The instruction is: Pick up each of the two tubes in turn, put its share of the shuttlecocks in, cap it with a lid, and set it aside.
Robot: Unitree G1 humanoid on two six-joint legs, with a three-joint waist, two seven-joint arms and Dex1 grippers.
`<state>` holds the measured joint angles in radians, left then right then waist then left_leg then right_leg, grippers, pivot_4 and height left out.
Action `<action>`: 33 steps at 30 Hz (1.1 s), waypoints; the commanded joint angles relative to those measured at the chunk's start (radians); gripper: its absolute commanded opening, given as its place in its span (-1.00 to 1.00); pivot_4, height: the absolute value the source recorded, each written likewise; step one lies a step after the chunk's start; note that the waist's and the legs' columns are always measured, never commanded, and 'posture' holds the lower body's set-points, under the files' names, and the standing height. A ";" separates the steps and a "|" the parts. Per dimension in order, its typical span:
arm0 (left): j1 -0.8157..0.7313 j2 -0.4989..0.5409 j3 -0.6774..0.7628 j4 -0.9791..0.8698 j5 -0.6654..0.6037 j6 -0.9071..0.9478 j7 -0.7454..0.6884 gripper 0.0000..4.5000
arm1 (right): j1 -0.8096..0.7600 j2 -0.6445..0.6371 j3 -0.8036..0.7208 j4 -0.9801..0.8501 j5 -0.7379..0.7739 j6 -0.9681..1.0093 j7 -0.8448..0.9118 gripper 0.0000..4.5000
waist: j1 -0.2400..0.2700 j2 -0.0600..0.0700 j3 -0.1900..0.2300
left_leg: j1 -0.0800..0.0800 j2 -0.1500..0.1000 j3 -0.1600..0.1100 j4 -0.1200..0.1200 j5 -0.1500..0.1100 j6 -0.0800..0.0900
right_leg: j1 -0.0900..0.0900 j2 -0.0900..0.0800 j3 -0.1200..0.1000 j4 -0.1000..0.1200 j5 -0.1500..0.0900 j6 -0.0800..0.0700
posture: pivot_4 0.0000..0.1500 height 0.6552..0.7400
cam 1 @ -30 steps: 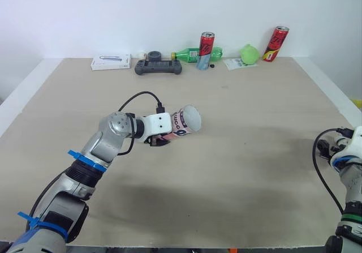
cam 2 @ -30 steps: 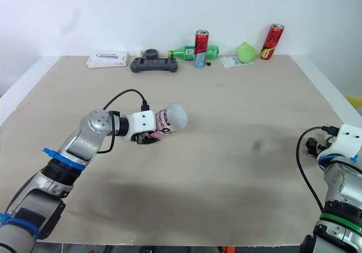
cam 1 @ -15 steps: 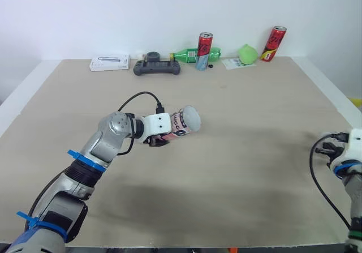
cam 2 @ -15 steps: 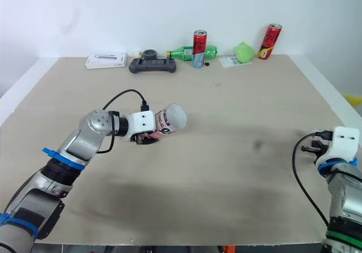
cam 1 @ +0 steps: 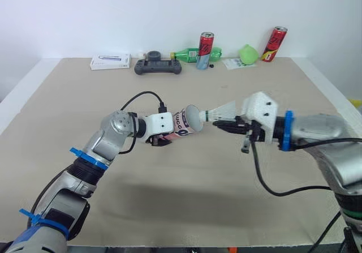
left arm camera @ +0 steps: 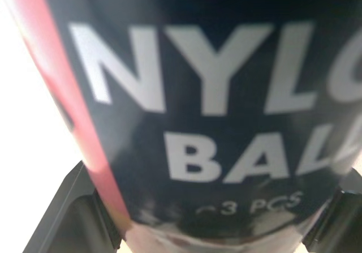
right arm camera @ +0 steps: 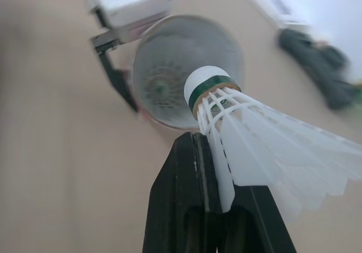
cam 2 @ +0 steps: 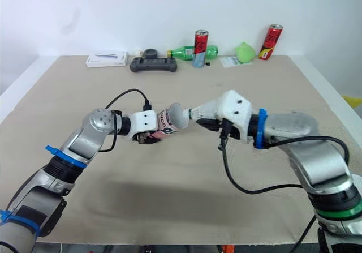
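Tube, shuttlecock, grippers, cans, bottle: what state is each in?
Tube: lidless, held sideways.
Shuttlecock: pinched, cork end at the tube's mouth.
Left gripper: shut on the tube.
Right gripper: shut on the shuttlecock.
Middle red can: standing.
Far-right red can: standing.
Green bottle: lying on its side.
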<state>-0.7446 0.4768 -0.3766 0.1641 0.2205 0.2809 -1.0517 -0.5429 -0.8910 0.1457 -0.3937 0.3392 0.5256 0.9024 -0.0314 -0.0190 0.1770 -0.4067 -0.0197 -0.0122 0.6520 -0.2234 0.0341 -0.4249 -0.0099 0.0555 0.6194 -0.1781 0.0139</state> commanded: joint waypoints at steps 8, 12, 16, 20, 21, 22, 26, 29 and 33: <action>0.032 0.008 -0.026 -0.013 0.007 0.031 0.004 0.38 | -0.175 0.068 0.085 0.096 -0.096 -0.090 0.128 -0.58 | 0.006 0.000 0.000 | 0.001 0.001 -0.002 0.000 -0.001 0.002 | 0.000 0.003 -0.001 0.002 0.001 0.000 | 1.00 0.94; 0.035 0.011 -0.024 -0.014 0.005 0.035 0.010 0.38 | -0.186 0.039 0.037 0.063 -0.042 -0.045 0.182 0.19 | 0.008 0.000 0.000 | 0.000 0.002 -0.003 -0.001 -0.001 0.002 | 0.000 0.003 -0.002 0.002 0.000 0.000 | 1.00 0.94; 0.035 0.012 -0.022 -0.010 0.003 0.034 0.016 0.38 | -0.240 0.013 -0.009 0.099 0.004 0.005 0.229 0.69 | 0.008 0.000 0.000 | 0.001 0.002 -0.003 0.000 -0.001 0.002 | 0.000 0.002 -0.003 0.003 0.000 0.000 | 1.00 0.94; 0.037 0.011 -0.024 -0.016 0.003 0.040 0.019 0.38 | -0.325 0.042 0.017 0.203 -0.014 0.002 0.246 0.18 | 0.008 0.000 0.000 | 0.002 0.003 -0.002 0.000 -0.001 0.002 | 0.000 0.002 -0.004 0.003 0.001 0.000 | 1.00 0.94; 0.037 0.010 -0.024 -0.017 0.003 0.041 0.019 0.38 | -0.340 0.057 0.038 0.222 -0.024 -0.004 0.250 0.03 | 0.008 0.000 0.000 | 0.002 0.003 -0.002 0.000 -0.001 0.002 | 0.000 0.002 -0.004 0.003 0.001 0.000 | 1.00 0.94; 0.036 0.010 -0.025 -0.017 0.003 0.042 0.020 0.38 | -0.356 0.074 0.064 0.244 -0.042 -0.012 0.254 -0.25 | 0.008 0.000 0.000 | 0.002 0.004 -0.002 0.000 -0.001 0.002 | 0.000 0.002 -0.005 0.003 0.001 -0.001 | 1.00 0.94; 0.033 0.009 -0.024 -0.014 0.003 0.042 0.021 0.38 | -0.394 0.113 0.137 0.307 -0.107 -0.040 0.281 -0.97 | 0.008 0.000 0.000 | 0.002 0.004 -0.002 0.000 -0.001 0.002 | -0.001 0.002 -0.006 0.005 0.001 -0.001 | 1.00 0.94; 0.034 0.009 -0.025 -0.023 0.003 0.048 0.020 0.38 | -0.434 0.163 0.260 0.387 -0.219 -0.111 0.311 -0.97 | 0.008 0.000 0.000 | 0.002 0.003 -0.001 0.000 -0.001 0.002 | -0.003 0.002 -0.005 0.009 0.000 -0.003 | 1.00 0.94; 0.039 0.006 -0.026 -0.034 0.003 0.057 0.022 0.38 | -0.460 0.230 0.356 0.467 -0.325 -0.204 0.325 -0.97 | 0.008 0.000 0.000 | 0.002 0.004 -0.001 0.000 -0.001 0.002 | -0.004 0.003 -0.006 0.011 -0.001 -0.003 | 1.00 0.94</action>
<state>-0.7259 0.4859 -0.3782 0.1250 0.2201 0.3164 -1.0266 -0.9756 -0.6634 0.4852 0.0583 0.0543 0.3591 1.2182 -0.0238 -0.0190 0.1768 -0.4042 -0.0156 -0.0127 0.6524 -0.2247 0.0364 -0.4285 -0.0066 0.0497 0.6304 -0.1788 0.0103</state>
